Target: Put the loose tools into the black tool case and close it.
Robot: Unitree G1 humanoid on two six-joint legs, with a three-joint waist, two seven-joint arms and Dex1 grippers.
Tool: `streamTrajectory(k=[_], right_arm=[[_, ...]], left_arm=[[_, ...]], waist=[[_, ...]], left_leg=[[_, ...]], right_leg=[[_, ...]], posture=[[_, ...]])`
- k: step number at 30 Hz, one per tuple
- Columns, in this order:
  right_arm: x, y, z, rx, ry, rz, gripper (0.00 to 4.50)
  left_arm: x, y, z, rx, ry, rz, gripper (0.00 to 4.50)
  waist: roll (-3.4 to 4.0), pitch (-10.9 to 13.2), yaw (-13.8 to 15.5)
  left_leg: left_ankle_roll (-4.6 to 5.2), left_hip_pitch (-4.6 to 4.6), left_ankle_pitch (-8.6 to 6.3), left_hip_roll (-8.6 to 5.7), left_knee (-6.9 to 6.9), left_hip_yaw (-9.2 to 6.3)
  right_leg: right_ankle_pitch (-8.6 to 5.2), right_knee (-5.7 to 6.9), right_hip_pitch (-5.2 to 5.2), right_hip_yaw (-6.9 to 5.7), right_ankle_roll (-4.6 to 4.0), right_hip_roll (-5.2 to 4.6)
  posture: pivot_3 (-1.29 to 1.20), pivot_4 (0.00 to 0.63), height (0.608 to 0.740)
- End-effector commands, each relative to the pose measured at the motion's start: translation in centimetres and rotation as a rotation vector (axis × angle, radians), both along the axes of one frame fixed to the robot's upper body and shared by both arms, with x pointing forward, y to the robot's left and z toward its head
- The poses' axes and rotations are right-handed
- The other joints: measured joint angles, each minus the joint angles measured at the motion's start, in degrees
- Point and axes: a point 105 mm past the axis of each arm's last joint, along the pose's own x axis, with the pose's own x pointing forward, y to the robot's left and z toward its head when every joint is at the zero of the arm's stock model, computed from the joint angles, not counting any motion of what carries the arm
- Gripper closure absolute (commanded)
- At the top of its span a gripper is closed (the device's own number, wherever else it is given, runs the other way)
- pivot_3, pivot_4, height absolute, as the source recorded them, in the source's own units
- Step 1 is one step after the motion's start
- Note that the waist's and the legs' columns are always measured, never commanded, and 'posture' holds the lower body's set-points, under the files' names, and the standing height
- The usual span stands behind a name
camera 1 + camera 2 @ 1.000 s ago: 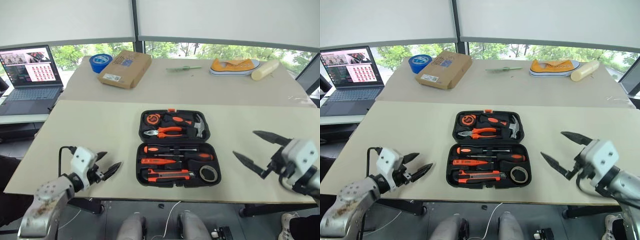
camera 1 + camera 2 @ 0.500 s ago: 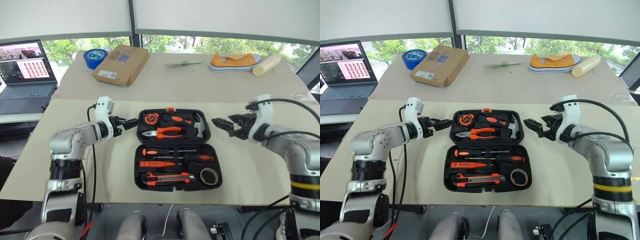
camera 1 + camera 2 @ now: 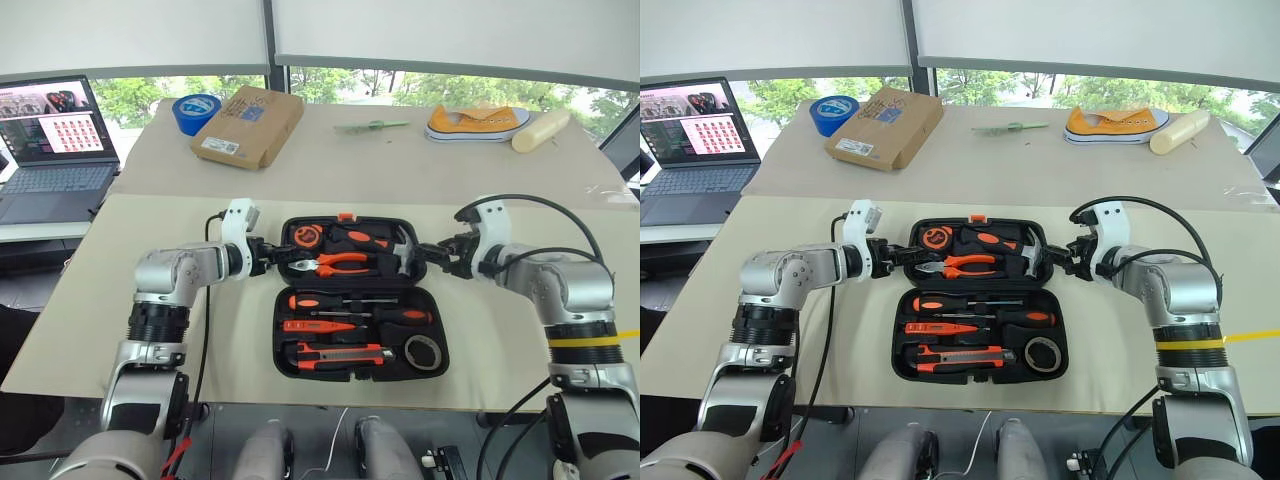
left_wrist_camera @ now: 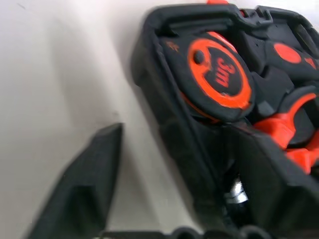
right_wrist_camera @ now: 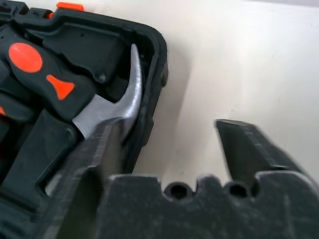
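The orange-and-black screwdrivers (image 3: 357,300), knife (image 3: 338,352) and dark tape roll (image 3: 424,350) were found stowed in the black hinged plastic case (image 3: 283,305), left unclosed. The left gripper (image 3: 282,253) and right gripper (image 3: 424,250) were each found straddling a far-half side wall, jaws part-spread.

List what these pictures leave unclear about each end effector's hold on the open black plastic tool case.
- Left end effector: one finger lies outside the black plastic tool case, the other over its rim; contact is blurred in the left wrist view.
- Right end effector: one finger covers the rim beside the silver claw hammer head; touch is hidden.
- Head views: both sets of fingertips are too small to judge.
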Motion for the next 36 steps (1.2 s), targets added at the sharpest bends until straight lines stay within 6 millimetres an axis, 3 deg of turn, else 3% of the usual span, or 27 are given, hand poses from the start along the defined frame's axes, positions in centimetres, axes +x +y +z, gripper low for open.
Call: streamTrajectory(k=[1,5,6,17,24,28,31,36], right_arm=[[0.5,0.6,1.5,-0.001,-0.062,0.023,2.77],[0.3,1.1,1.7,0.011,-0.065,0.047,4.12],[0.3,1.2,1.7,0.012,-0.065,0.051,4.44],[1.0,1.7,3.3,0.053,-0.115,0.060,4.47],[3.8,1.0,7.9,0.067,-0.325,-0.032,4.47],[4.4,0.8,9.6,-0.025,-0.458,-0.018,4.47],[4.1,0.8,10.2,-0.056,-0.533,0.009,4.47],[2.6,0.9,9.2,-0.132,-0.621,0.078,4.47]], left_arm=[[-0.4,-0.5,-0.3,0.012,0.008,-0.015,3.17],[-0.6,-0.6,-0.4,0.006,0.013,-0.014,4.37],[-0.6,-0.6,-0.3,0.004,0.014,-0.014,4.49],[0.3,-1.2,1.3,-0.034,-0.075,-0.011,4.50],[3.0,-2.2,6.6,-0.036,-0.393,0.008,4.50],[3.8,-2.5,8.0,-0.003,-0.523,-0.005,4.50],[3.4,-2.9,8.2,0.020,-0.595,-0.056,4.50],[1.1,-3.1,5.7,0.110,-0.666,-0.172,4.50]], waist=[[0.02,-0.01,0.02],[0.04,-0.04,0.26],[0.02,-0.06,0.23],[0.02,-0.07,0.04],[-0.01,-0.04,0.01],[0.00,-0.04,-0.01],[0.00,-0.04,-0.19],[0.01,-0.04,-0.44]], left_leg=[[0.00,0.01,0.00,0.00,0.00,0.00],[0.01,0.02,0.00,0.00,0.03,-0.01],[0.01,0.03,-0.01,0.00,0.03,-0.01],[0.01,0.05,0.00,-0.01,0.05,-0.02],[0.19,-0.08,0.11,-0.05,0.05,-0.01],[-0.19,-0.26,0.40,-0.13,0.02,0.00],[-0.20,-0.33,0.41,-0.11,-0.02,0.02],[-0.19,-0.61,0.40,-0.10,-0.14,0.13]], right_leg=[[0.00,0.00,0.01,0.00,0.00,-0.01],[0.01,0.03,0.02,0.00,0.02,-0.03],[0.02,0.03,0.03,0.00,0.02,-0.02],[0.05,0.05,0.05,0.01,0.05,-0.02],[0.40,-0.02,-0.07,0.01,0.00,-0.02],[0.47,-0.09,-0.21,-0.02,0.00,0.00],[0.47,-0.11,-0.33,-0.01,0.00,0.01],[0.47,-0.08,-0.84,-0.02,0.01,-0.05]], posture=[[0.00,0.150,0.735],[0.00,0.150,0.735],[0.00,0.150,0.735],[0.00,0.150,0.735],[0.00,0.150,0.735],[0.00,0.150,0.735],[0.00,0.150,0.735],[0.00,0.150,0.735]])
